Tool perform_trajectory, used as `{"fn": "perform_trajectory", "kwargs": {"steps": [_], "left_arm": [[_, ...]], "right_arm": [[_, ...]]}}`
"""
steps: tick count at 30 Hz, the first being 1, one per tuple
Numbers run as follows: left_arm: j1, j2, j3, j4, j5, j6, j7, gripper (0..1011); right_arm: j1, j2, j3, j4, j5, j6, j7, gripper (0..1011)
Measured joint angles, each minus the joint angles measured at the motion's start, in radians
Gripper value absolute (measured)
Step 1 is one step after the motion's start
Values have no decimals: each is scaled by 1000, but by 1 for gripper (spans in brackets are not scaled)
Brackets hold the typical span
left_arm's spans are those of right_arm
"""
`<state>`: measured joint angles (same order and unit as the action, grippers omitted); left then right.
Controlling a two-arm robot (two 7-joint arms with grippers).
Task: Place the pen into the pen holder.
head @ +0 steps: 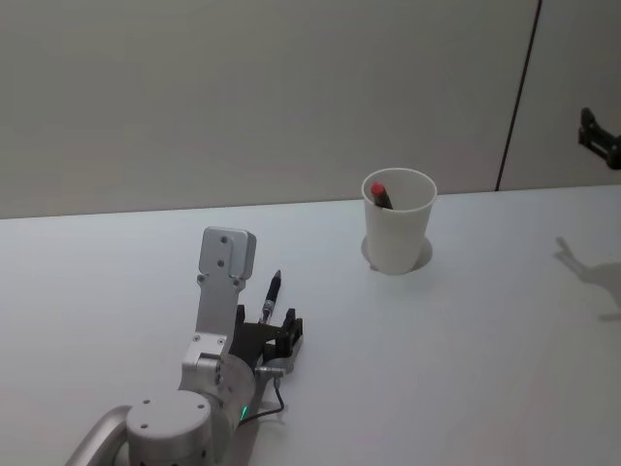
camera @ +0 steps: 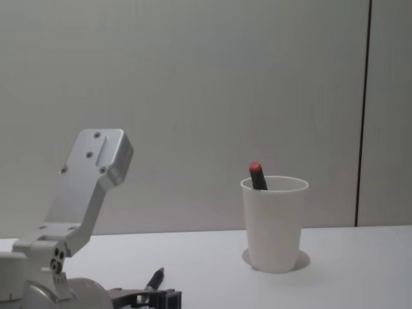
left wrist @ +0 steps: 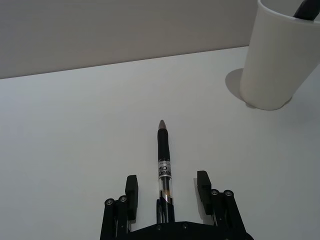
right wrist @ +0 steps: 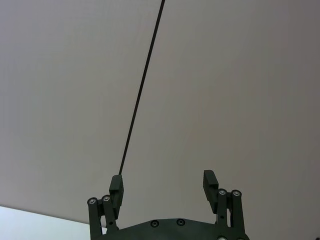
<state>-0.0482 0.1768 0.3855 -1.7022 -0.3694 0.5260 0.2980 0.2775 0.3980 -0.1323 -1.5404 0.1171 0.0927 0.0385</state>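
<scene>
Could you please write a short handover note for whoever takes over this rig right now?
Left gripper: open, low at the table, fingers either side of the pen, not closed on it.
Right gripper: open, raised off to the right, facing the wall.
Pen: lying flat, left of and nearer than the pen holder, which stands upright with a red-capped pen inside.
Done: gripper lined up on the pen.
Left: grasp, lift, drop into the holder.

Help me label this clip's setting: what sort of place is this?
Probably a robot test room or lab: a white table, plain grey wall panels, a paper-cup pen holder, and a pen lying between the open fingers of the left hand; the right hand hangs raised aside.
</scene>
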Motion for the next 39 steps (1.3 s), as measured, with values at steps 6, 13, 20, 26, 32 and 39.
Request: {"fn": "perform_trajectory", "kwargs": {"steps": [6,13,20,26,32,39], "left_arm": [[0,0,0,0,-1,1,0,693],[1,-1,0,1,-1,1,0,653],[1,-1,0,1,-2,1,0,608],[1,-1,0,1,-2,2,0,575],[1,-1,0,1,-2,2,0,527],[1,-1,0,2,-2,2,0,486]], "right_arm": [[0,0,0,0,0,0,0,1001],[0,0,0,0,0,0,0,1001],[0,0,0,0,0,0,0,1001],[0,0,0,0,0,0,0,1001],[0,0,0,0,0,0,0,1001],[0,0,0,0,0,0,0,1001]]}}
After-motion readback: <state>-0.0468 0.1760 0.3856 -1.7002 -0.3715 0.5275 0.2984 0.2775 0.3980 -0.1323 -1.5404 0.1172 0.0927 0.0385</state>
